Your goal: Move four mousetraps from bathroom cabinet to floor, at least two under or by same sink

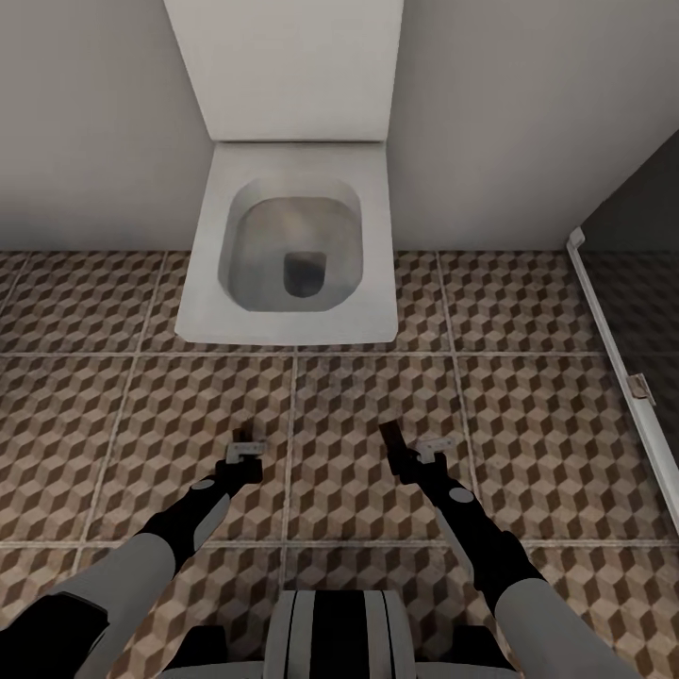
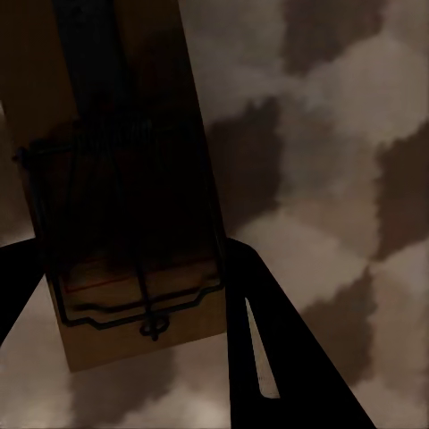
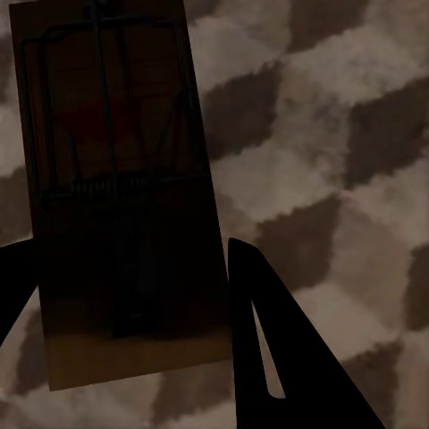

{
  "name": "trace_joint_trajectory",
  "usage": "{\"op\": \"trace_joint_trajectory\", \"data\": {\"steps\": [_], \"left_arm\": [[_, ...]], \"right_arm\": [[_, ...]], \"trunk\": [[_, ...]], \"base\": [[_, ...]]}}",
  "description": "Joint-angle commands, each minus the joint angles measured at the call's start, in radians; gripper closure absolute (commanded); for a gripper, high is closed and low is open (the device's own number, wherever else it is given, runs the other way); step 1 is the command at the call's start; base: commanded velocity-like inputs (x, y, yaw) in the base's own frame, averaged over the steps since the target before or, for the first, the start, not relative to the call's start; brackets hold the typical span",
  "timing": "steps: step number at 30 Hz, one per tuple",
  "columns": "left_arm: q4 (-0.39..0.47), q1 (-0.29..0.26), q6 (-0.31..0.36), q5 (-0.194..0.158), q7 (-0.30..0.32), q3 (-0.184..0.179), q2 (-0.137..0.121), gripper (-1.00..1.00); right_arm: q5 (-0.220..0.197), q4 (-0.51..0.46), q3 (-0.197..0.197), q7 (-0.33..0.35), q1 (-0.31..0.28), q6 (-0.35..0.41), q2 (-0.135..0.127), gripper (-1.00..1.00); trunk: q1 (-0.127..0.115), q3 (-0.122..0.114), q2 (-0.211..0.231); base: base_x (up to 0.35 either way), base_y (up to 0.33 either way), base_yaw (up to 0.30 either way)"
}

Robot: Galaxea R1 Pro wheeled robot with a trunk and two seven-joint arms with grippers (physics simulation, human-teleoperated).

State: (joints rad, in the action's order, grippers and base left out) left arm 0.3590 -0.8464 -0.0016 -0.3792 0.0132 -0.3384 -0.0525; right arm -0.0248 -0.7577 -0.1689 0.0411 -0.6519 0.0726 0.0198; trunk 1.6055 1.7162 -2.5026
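Note:
My two arms reach down over the bathroom floor [image 1: 528,424] in front of a toilet. My left gripper [image 1: 247,455] is shut on a mousetrap [image 2: 125,206], a tan board with dark wire and a thin red line, clamped between the dark fingers [image 2: 268,357]. The right gripper [image 1: 407,451] is shut on a second mousetrap [image 3: 125,206], whose dark edge [image 1: 389,437] sticks up past the fingertips. Both traps hang a little above the cube-patterned tiles [image 3: 340,179]. The cabinet, the sink and the other mousetraps are out of view.
A white toilet [image 1: 288,245] with its lid raised stands against the grey wall straight ahead. A white-framed dark panel [image 1: 613,339] runs along the right. Patterned tiles spread to both sides of the toilet and under my arms.

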Motion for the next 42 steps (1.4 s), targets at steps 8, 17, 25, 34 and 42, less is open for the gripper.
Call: {"op": "trace_joint_trajectory", "data": {"steps": [8, 17, 25, 34, 42], "left_arm": [[0.0, 0.0, 0.0, -0.007, 0.002, -0.006, -0.003, 1.0], [0.0, 0.0, 0.0, -0.007, 0.002, -0.005, -0.003, 1.0], [0.0, 0.0, 0.0, -0.007, 0.002, -0.005, -0.003, 1.0], [-0.001, 0.0, 0.0, -0.007, 0.002, -0.005, -0.003, 1.0], [-0.002, 0.0, 0.0, -0.007, 0.002, -0.004, -0.003, 1.0]], "right_arm": [[-0.006, -0.002, 0.0, 0.003, 0.0, 0.006, 0.0, 1.0], [-0.007, -0.002, -0.001, 0.003, 0.0, 0.006, 0.0, 1.0], [-0.007, -0.002, -0.001, 0.003, 0.0, 0.006, 0.0, 1.0], [-0.007, -0.001, -0.001, 0.003, 0.0, 0.006, 0.0, 1.0], [-0.007, -0.001, -0.001, 0.003, 0.0, 0.006, 0.0, 1.0]], "trunk": [[0.0, 0.0, 0.0], [0.0, 0.0, 0.0], [0.0, 0.0, 0.0], [0.0, 0.0, 0.0], [0.0, 0.0, 0.0]], "base": [[0.0, 0.0, 0.0], [0.008, 0.0, 0.0], [0.111, 0.0, 0.0], [0.056, 0.005, 0.0], [0.274, 0.094, 0.0]]}}
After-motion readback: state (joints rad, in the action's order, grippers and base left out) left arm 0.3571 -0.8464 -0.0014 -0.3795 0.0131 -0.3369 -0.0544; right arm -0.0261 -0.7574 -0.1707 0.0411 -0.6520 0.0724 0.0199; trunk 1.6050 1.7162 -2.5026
